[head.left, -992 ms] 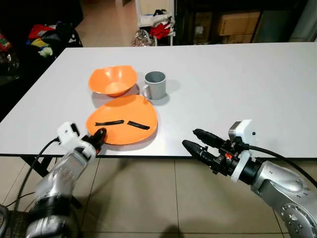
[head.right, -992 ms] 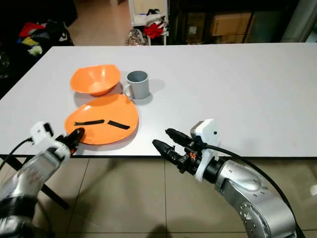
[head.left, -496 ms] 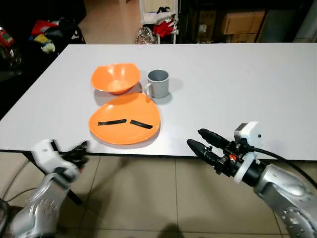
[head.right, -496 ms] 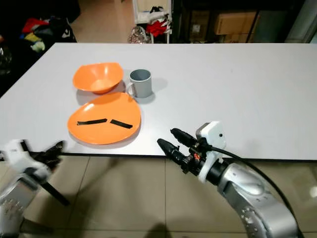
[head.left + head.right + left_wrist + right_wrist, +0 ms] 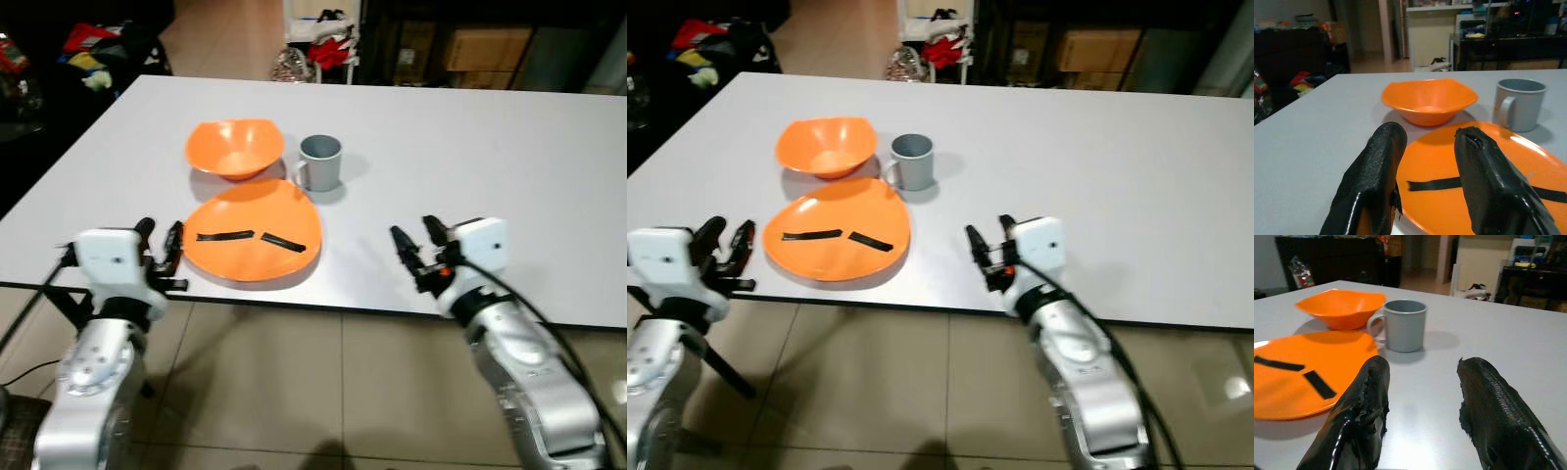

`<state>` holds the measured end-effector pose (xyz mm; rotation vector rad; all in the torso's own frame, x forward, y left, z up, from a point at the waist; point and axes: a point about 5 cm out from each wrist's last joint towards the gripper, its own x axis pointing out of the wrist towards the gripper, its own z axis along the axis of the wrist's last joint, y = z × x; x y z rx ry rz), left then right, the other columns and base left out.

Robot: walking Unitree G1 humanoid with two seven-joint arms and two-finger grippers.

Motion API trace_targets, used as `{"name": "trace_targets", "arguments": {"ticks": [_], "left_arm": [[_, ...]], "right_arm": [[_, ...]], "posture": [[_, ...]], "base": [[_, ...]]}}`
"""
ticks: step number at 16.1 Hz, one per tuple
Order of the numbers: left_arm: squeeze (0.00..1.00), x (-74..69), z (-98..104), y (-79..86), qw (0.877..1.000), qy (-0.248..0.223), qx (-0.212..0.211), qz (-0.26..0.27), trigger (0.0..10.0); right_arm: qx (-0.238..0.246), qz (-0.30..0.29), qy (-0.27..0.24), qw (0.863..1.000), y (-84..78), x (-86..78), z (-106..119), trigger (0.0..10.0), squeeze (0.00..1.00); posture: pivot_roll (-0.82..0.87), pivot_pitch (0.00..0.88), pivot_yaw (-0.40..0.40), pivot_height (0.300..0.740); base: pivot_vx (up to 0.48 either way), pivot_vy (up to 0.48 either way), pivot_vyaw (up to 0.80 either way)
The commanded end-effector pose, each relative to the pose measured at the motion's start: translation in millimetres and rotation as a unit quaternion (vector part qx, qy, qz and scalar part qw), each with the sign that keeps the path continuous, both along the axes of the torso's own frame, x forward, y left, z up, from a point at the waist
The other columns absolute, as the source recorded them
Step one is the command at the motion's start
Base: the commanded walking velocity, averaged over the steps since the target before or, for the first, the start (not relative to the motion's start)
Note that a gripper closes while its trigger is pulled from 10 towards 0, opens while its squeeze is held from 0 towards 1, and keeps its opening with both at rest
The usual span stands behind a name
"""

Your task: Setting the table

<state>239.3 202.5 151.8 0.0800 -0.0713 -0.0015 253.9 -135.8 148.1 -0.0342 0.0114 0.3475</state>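
Observation:
An orange plate with two black strips on it lies near the front edge of the white table. Behind it stand an orange bowl and a grey mug, handle toward the plate. My left gripper is open at the table's front edge, just left of the plate; its wrist view looks across the plate to the bowl. My right gripper is open and empty over the front edge, right of the plate, facing the mug.
The table's right half is bare white surface. Beyond the far edge are a rack with red cloth and cardboard boxes. Dark furniture with clutter stands at the far left. Tiled floor lies below the front edge.
Both arms have turned, so the grippers now point across the table from its front edge. The left gripper rose from just above table height. Plate, bowl and mug stayed put.

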Motion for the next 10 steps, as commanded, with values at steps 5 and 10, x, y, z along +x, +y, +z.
{"name": "trace_targets", "arguments": {"ticks": [5, 10], "left_arm": [[0.00, 2.7, 1, -3.3, 0.999, 0.003, 0.035, -0.005, 10.0], [0.00, 5.8, -1, -4.5, 0.999, 0.012, 0.041, -0.009, 10.0]], "right_arm": [[-0.008, 0.037, -0.033, 0.999, 14.0, 7.2, 6, 10.0, 0.00], [0.005, 0.044, -0.035, 0.998, 16.8, 16.2, 9, 10.0, 0.00]], "posture": [[0.06, 0.000, 0.020, 0.740], [0.07, 0.000, 0.010, 0.740]], "base": [[0.304, 0.000, 0.80], [0.346, 0.000, 0.80]]}}
